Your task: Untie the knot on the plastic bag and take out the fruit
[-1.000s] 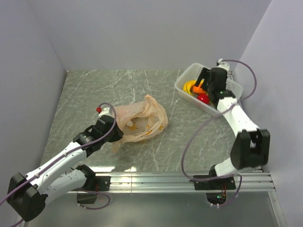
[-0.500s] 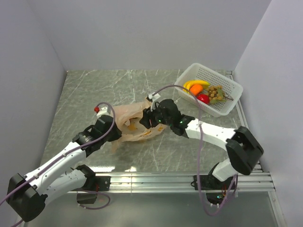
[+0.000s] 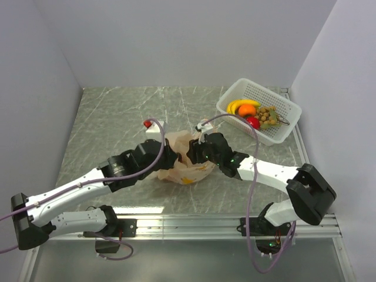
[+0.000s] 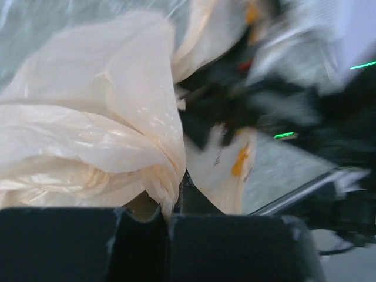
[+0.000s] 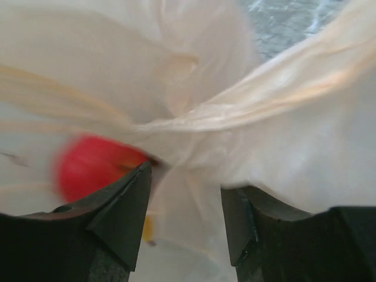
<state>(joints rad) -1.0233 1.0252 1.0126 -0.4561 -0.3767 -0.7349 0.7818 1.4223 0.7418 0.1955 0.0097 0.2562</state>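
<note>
The grey-green marbled desk (image 3: 117, 117) carries everything. On it, caught between the two grippers, lies the thin, crinkly, peach-orange plastic bag (image 3: 182, 171), slumped and crumpled. Well apart from both grippers, out beyond the right one, stands a white perforated plastic basket (image 3: 265, 94). It holds a yellow banana (image 3: 238, 106), a round orange (image 3: 247, 110), tan-green grapes (image 3: 267, 114) and a red apple (image 3: 252, 121), so most of the fruit looks to be out.

The left gripper (image 4: 168, 216) is clenched on a fold of the bag's film. The right gripper (image 5: 185, 188) has its jaws apart with film draped in the gap, apparently pressed on nothing. Ahead and left of its fingertips a small round red fruit (image 5: 94, 164) shows, blurred, inside the bag. Straight ahead runs a twisted band of film (image 5: 194, 120); whether that is the knot I cannot tell.

The risks, as I judge them:
- If the right gripper closes here, it would likely take film with the red fruit and drag the bag.
- With the left gripper pinching, opposed pulls could tear the thin plastic.
- The grippers are near enough to knock together
</note>
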